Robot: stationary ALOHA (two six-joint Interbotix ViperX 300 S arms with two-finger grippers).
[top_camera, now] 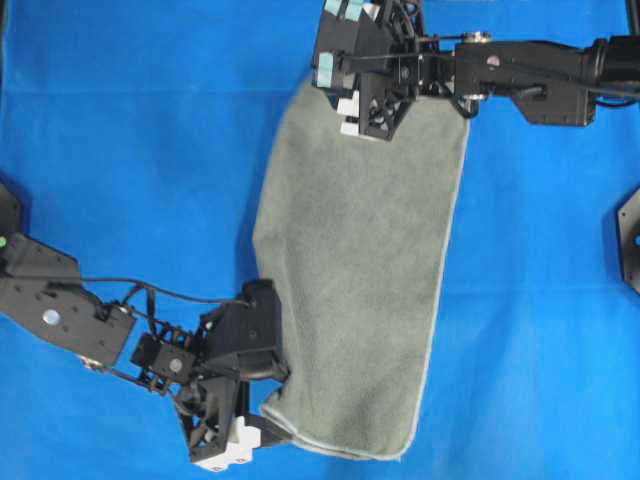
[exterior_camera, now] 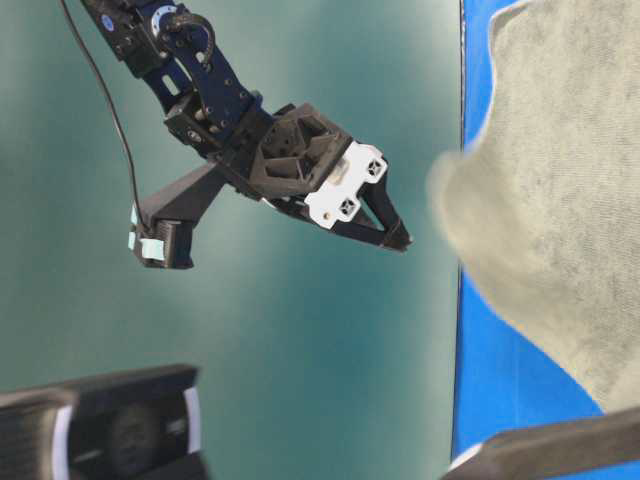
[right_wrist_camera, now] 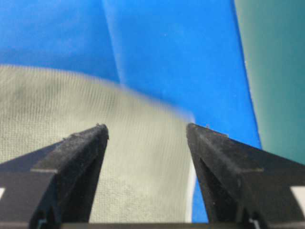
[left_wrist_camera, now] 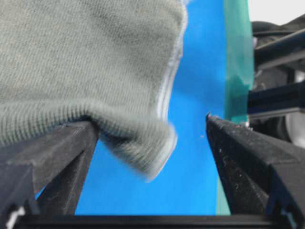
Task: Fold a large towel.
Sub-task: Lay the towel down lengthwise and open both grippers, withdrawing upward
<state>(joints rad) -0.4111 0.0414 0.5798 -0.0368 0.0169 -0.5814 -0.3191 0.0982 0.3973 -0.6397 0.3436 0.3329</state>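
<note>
While both grippers gape, towel [top_camera: 355, 290] corner (blurred) drapes the left gripper [left_wrist_camera: 152, 143].

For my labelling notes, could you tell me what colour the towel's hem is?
Pale whitish-grey on the grey-green towel; clearest in the left wrist view.

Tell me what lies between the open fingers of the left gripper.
In the left wrist view, a towel corner droops over one finger; elsewhere between them only the blue sheet shows.

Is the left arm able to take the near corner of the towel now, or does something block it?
Probably yes. The left gripper is open, and the corner of the towel hangs between its jaws, draped over one. Nothing else lies between them.
</note>
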